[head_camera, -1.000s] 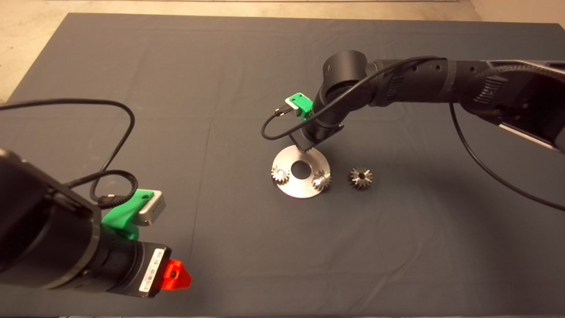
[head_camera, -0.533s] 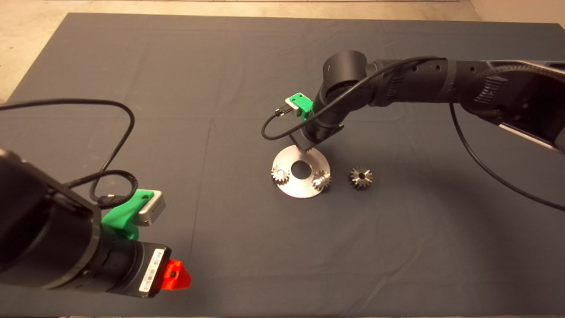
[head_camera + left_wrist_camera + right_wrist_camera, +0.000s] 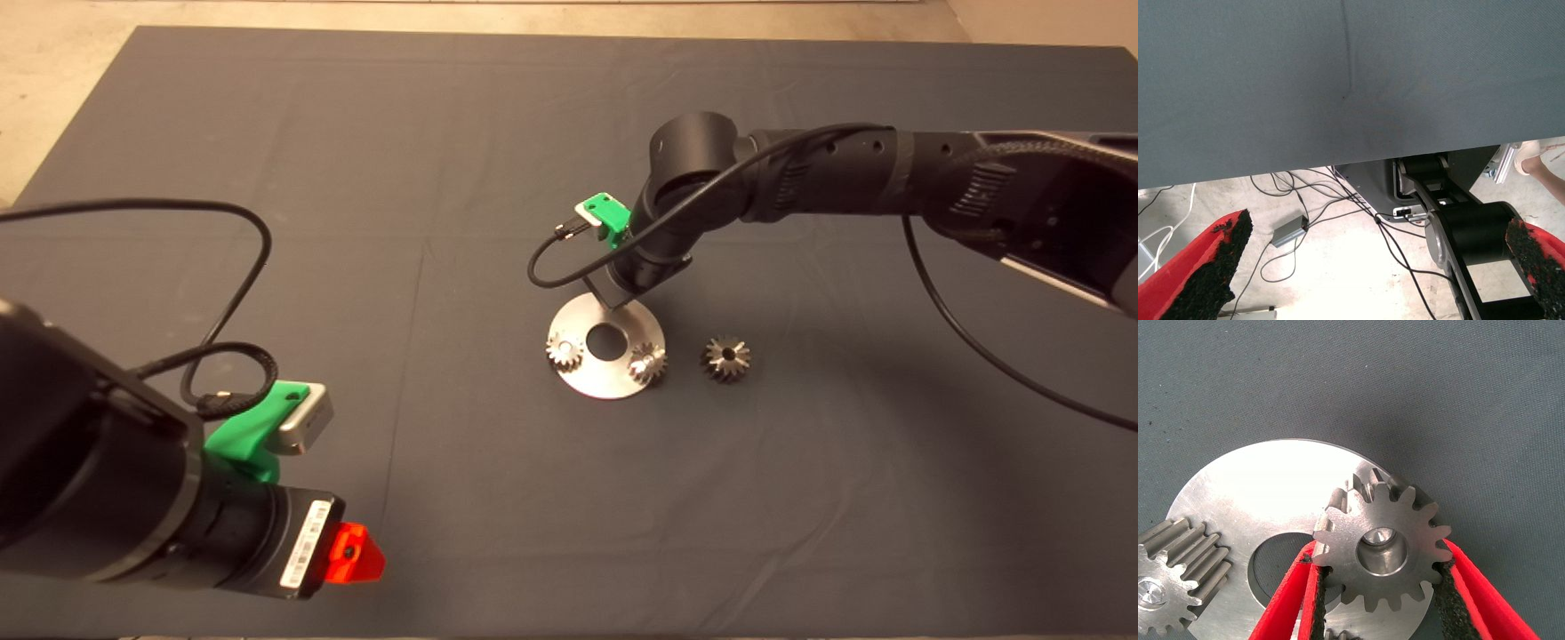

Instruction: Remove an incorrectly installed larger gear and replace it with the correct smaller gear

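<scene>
My right gripper (image 3: 613,298) is shut on the smaller gear (image 3: 1381,550), a steel-grey gear with shiny teeth, with one red finger (image 3: 1288,600) on each side of it. It holds the gear over the far edge of a round metal plate (image 3: 605,384), which also shows in the right wrist view (image 3: 1258,500). In the head view the gripper hides this gear. The larger gear (image 3: 726,358) lies on the mat just right of the plate. My left gripper (image 3: 354,553) is parked at the lower left, open and empty (image 3: 1371,267).
Two small silvery gears (image 3: 564,350) (image 3: 648,363) stand on the plate's near side, either side of its centre hole (image 3: 607,342). One of them shows in the right wrist view (image 3: 1171,580). The left wrist view shows floor cables beyond the mat edge.
My right arm and gripper have shifted slightly down toward the plate. The left arm, the plate and the other gears have not moved.
</scene>
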{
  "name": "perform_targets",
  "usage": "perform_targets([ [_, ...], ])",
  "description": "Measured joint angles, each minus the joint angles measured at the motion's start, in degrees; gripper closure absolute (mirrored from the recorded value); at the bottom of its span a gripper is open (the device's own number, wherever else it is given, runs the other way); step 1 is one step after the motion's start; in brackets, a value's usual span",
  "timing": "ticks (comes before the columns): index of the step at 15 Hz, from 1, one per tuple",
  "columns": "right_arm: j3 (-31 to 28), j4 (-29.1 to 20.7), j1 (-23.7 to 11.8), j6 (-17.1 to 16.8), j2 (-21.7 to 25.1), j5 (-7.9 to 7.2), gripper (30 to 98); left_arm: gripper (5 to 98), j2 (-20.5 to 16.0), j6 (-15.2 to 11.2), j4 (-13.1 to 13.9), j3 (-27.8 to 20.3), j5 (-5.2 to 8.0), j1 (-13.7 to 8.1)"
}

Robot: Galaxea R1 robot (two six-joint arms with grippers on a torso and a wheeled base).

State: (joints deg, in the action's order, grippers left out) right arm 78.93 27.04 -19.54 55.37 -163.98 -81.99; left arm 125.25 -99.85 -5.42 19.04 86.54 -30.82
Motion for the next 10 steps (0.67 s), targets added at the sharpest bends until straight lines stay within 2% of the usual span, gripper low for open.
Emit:
perform_targets([
  [8,0.0,0.0,0.0,0.0,0.0,0.02,91.7,5.9,0.0,0.0,0.0,0.0,0.00,0.0],
  [10,0.0,0.0,0.0,0.0,0.0,0.08,89.6,5.9,0.0,0.0,0.0,0.0,0.00,0.0],
])
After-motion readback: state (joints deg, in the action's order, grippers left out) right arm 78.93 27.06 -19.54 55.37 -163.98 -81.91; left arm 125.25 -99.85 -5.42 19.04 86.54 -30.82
